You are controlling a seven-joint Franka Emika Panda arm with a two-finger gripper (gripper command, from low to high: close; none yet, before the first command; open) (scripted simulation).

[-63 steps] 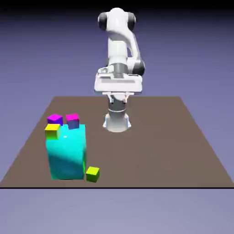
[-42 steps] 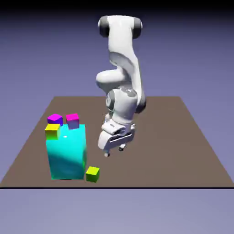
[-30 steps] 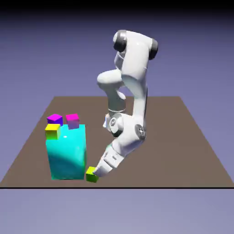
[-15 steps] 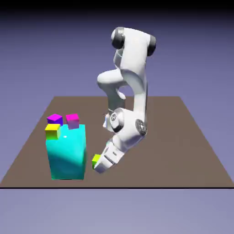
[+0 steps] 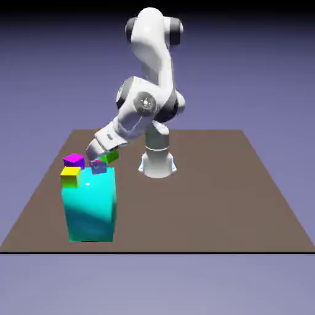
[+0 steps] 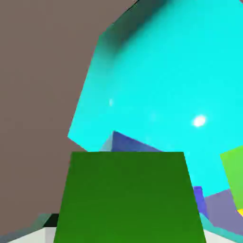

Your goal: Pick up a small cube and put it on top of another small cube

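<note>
My gripper point(image 5: 103, 157) is shut on the small lime-green cube point(image 5: 110, 156) and holds it tilted in the air. It hangs just over the hot-pink-topped cube point(image 5: 98, 167), which sits on the back of the tall cyan block point(image 5: 91, 206) and is partly hidden by the fingers. In the hand view the lime-green cube point(image 6: 126, 199) fills the bottom middle, dark green in shadow, and hides the fingertips. Just beyond it shows a bluish face of the pink-topped cube point(image 6: 130, 143), with the cyan block's top point(image 6: 161, 71) behind.
A purple-topped cube point(image 5: 74, 160) and a yellow-topped cube point(image 5: 70, 176) also sit on the cyan block, at the exterior view's left. The robot's base point(image 5: 157, 163) stands behind, mid-table. The brown table point(image 5: 215, 197) stretches to the exterior view's right.
The gripper closed on the lime-green cube at the table beside the cyan block's front corner, then carried it up and back to just over the pink-topped cube.
</note>
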